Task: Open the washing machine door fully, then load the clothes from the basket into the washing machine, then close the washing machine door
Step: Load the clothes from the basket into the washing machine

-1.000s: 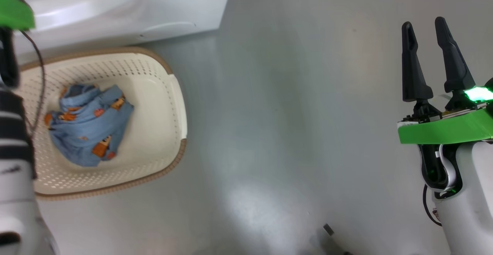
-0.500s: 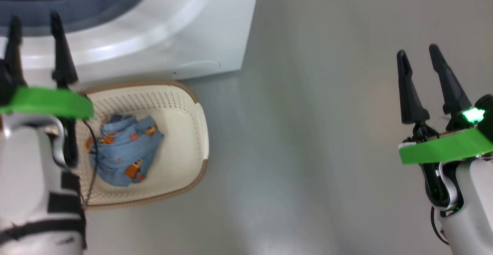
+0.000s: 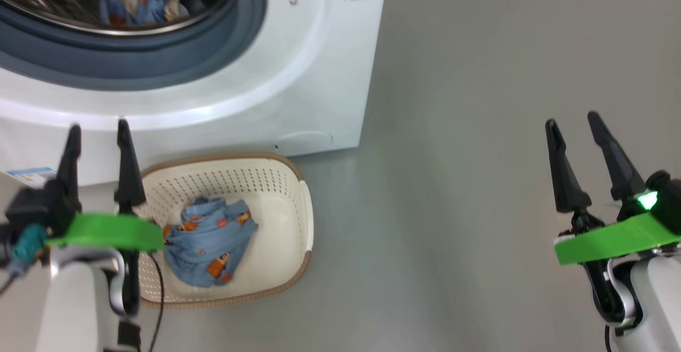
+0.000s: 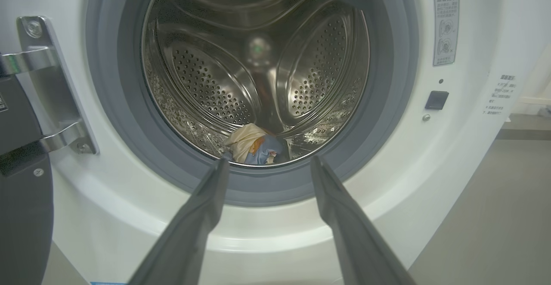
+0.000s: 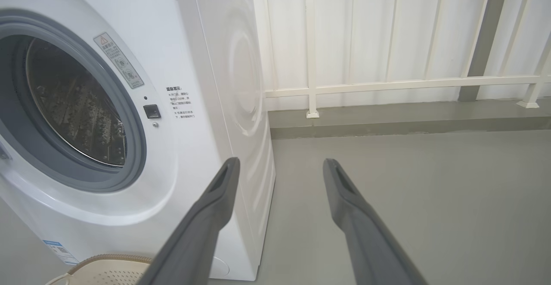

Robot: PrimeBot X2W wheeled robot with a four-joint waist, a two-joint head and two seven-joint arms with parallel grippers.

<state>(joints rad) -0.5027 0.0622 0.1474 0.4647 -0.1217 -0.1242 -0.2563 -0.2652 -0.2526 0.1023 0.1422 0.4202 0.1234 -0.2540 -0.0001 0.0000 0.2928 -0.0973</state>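
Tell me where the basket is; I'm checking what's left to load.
In the head view the basket stands on the floor lower left, in front of the washing machine and right of the left gripper, with blue clothes inside.

Left gripper (image 3: 96, 134) raised, fingers spread, empty, right gripper (image 3: 572, 123) raised alike, fingers apart, empty

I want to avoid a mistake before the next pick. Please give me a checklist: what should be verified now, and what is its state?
1. Door swung aside: ok. Fully open: cannot tell.
2. Drum mouth free: ok; one garment lies at its bottom.
3. Left gripper open, empty: ok.
4. Right gripper open, empty: ok.
5. Clothes in basket, nothing on top: ok.
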